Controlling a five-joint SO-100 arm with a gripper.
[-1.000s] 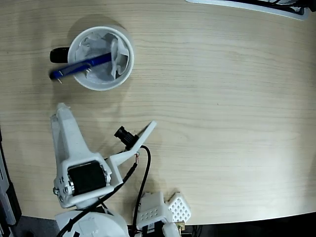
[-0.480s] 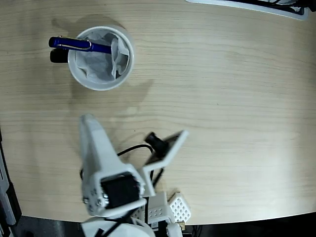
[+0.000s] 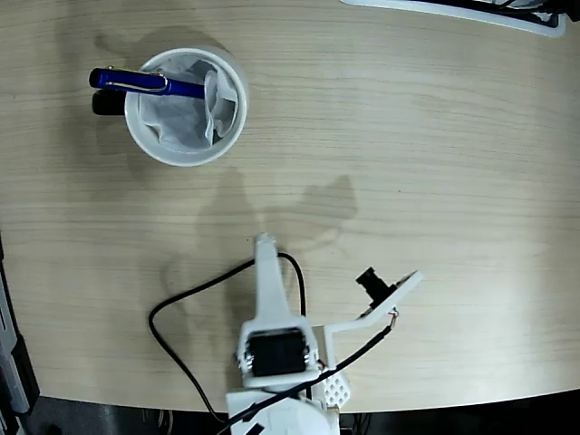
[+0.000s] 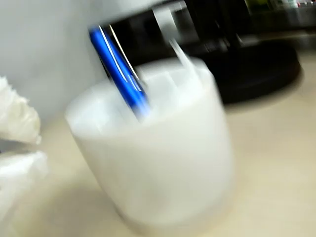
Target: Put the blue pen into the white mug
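Observation:
The white mug (image 3: 186,107) stands at the table's upper left in the fixed view, lined with crumpled white paper, its black handle (image 3: 107,103) pointing left. One end of the blue pen (image 3: 145,83) is inside the mug. The other end, with the clip, sticks out over the left rim above the handle. My gripper (image 3: 264,243) is well below and to the right of the mug, touching neither and holding nothing. Its jaws are seen edge-on. The blurred wrist view shows the mug (image 4: 158,163) close up with the pen (image 4: 118,74) leaning out of it.
A black cable (image 3: 181,299) loops on the table left of the arm. The camera bracket (image 3: 385,294) juts out to the arm's right. A dark round base (image 4: 256,64) stands behind the mug in the wrist view. A pale object's edge (image 3: 453,11) lies along the top.
The arm swung right and drew back from the mug toward the table's bottom edge. The pen shifted from leaning lower-left to resting over the upper-left rim, then stayed still.

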